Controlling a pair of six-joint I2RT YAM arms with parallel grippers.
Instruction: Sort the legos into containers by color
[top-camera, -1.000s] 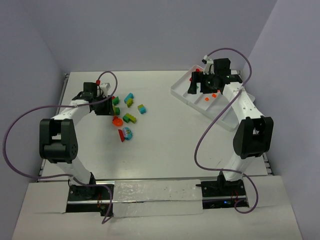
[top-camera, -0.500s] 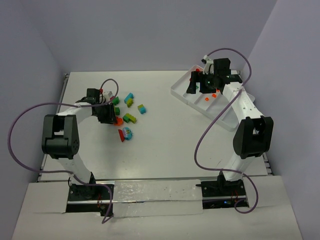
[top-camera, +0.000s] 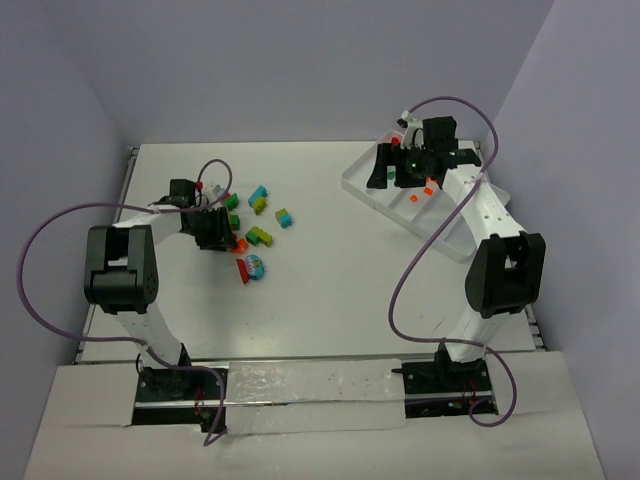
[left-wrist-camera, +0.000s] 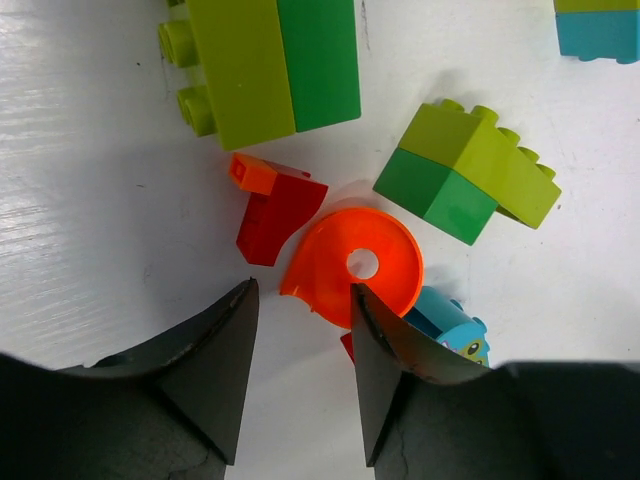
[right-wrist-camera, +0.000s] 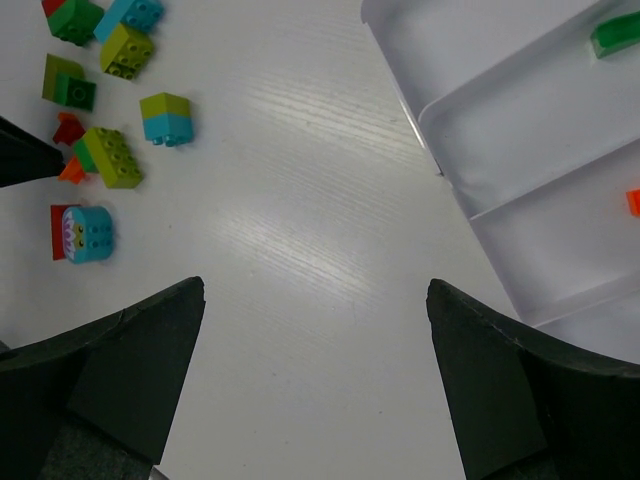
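Loose legos lie on the table left of centre (top-camera: 262, 215). In the left wrist view an orange round piece with a hole (left-wrist-camera: 355, 265) sits beside a small red and orange brick (left-wrist-camera: 275, 205). Two green and yellow-green bricks (left-wrist-camera: 265, 65) (left-wrist-camera: 465, 170) lie beyond them, and a cyan brick (left-wrist-camera: 450, 325) pokes out under one finger. My left gripper (left-wrist-camera: 302, 300) is low over the table, open, with part of the orange piece between its jaws; one fingertip overlaps the orange piece's edge. My right gripper (right-wrist-camera: 315, 295) hangs wide open and empty by the near-left edge of the white tray of containers (right-wrist-camera: 470, 130), which holds a green brick (right-wrist-camera: 612, 33) and an orange one (right-wrist-camera: 633, 202).
The tray (top-camera: 455, 235) lies tilted at the table's back right. A red and cyan brick (top-camera: 250, 267) lies nearest the arms' bases. My left arm's purple cable (top-camera: 215, 165) loops above the lego pile. Walls close the table on three sides.
My left gripper has swung nearer and lowered onto the orange round piece, its jaws widening slightly. My right gripper has shifted slightly left off the tray.
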